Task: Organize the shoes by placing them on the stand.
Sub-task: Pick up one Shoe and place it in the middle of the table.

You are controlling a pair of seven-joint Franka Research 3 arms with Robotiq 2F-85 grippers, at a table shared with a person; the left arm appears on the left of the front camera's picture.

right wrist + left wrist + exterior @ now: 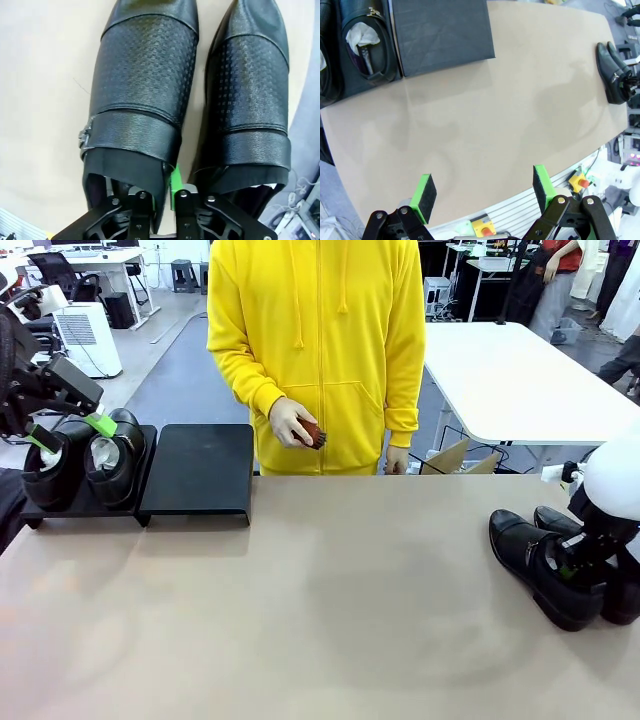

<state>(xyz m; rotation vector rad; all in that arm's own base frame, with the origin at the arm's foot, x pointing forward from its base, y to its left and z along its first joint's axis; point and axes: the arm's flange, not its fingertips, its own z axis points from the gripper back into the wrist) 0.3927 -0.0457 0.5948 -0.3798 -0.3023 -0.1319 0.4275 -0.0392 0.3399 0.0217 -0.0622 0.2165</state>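
Two glossy black shoes (85,460) stand side by side on the left half of the black stand (195,472). My left gripper (70,430) hovers open high over the table, well back from them; in its wrist view the left gripper (484,192) holds nothing, and the stand (442,37) lies far ahead. Two more shoes (545,565) rest on the table at the right. My right gripper (572,565) is down on the nearer shoe (140,85), one finger inside its opening, shut on the side wall beside the other shoe (250,90).
A person in a yellow hoodie (320,330) stands at the far edge, holding a small reddish-brown object (312,432) in one hand. The stand's right half is bare. The tan tabletop (330,610) stretches wide between the two shoe pairs.
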